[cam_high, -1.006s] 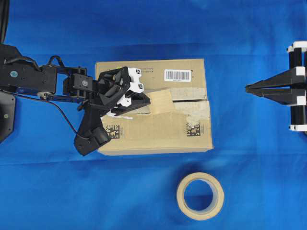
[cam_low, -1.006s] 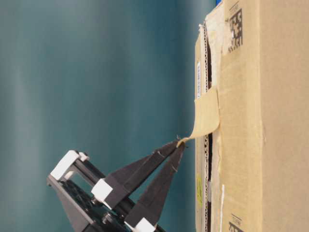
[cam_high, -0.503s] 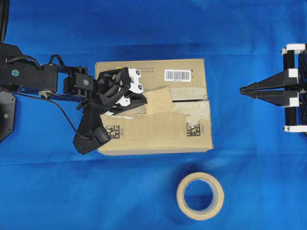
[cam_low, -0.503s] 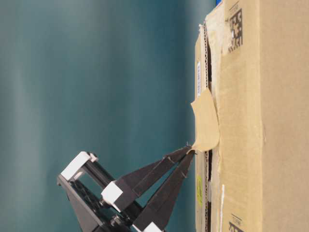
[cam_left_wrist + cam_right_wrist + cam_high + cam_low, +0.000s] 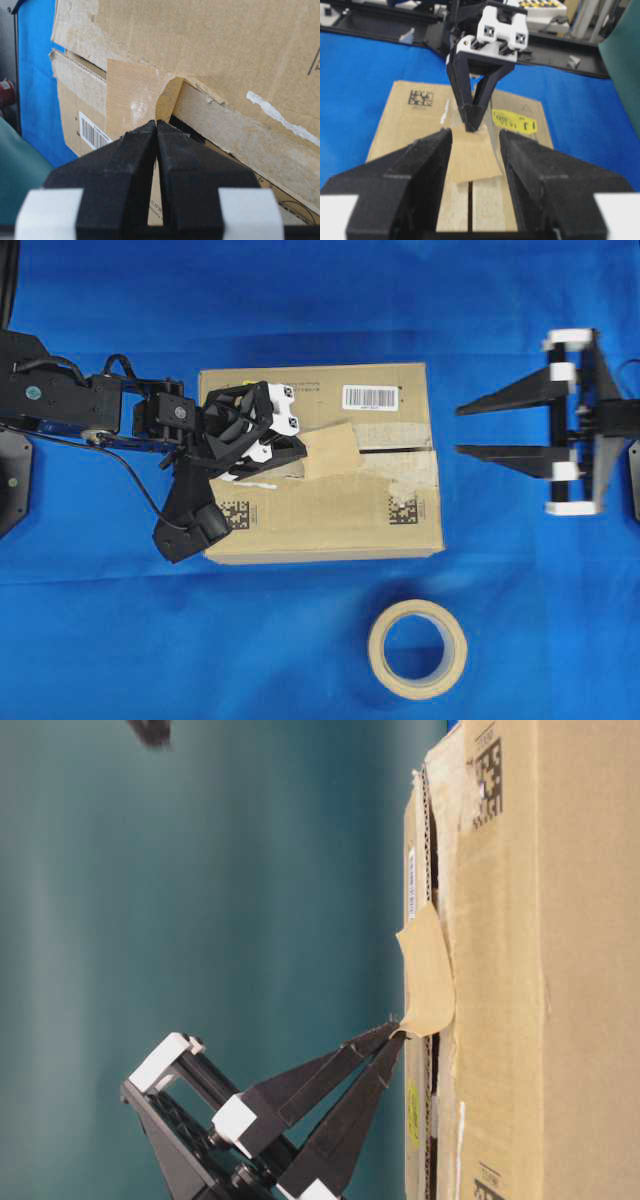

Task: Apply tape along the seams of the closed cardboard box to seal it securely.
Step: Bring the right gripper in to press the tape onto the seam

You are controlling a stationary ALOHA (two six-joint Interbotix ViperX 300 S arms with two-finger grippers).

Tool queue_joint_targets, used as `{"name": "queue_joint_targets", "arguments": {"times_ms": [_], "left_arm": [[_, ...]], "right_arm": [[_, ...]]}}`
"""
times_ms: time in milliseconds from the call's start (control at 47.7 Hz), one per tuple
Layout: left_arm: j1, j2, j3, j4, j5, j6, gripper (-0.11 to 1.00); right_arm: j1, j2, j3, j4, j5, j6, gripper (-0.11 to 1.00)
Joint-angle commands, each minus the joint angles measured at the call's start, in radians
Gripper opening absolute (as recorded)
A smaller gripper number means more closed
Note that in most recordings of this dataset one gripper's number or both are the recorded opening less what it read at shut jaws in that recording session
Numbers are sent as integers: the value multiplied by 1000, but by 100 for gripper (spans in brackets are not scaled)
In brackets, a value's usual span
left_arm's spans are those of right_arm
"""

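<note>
a: item one, the tape (image 5: 335, 449). where do you have it?

b: on top of the cardboard box (image 5: 330, 515), laid slantwise over the seam (image 5: 395, 450), roughly at the middle. its far corner stands up off the flaps; its near corner is lifted clear of the cardboard, as the table-level view shows

a: item two, your left gripper (image 5: 300, 452)?

b: fingers pressed together, pinching that lifted corner of the tape, directly above the seam at the left half of the box

a: item three, your right gripper (image 5: 463, 430)?

b: jaws spread wide, holding nothing, off the right end of the box and apart from it, fingers pointing along the seam toward the tape

a: the relation your next move turns on?

b: the seam's long axis runs left to right, straight from one gripper to the other. the tape lies at your left hand, and well left of your right one. judged from this, your left lowers the corner, and your right must travel along the seam to press it

a: also listed?

b: one tape roll (image 5: 417, 648), on the blue cloth (image 5: 300, 300) in front of the box, untouched
</note>
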Motion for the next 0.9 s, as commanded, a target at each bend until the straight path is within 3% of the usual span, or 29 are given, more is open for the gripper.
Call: {"name": "queue_joint_targets", "arguments": {"times_ms": [0, 419, 880], "left_arm": [[2, -8, -25, 2, -3, -2, 0], [2, -6, -28, 2, -3, -2, 0], [2, -5, -29, 2, -3, -5, 0]], "right_arm": [[-3, 66, -60, 3, -37, 6, 51], [-15, 342, -265, 3, -60, -5, 51], [-17, 474, -322, 5, 40, 9, 51]]}}
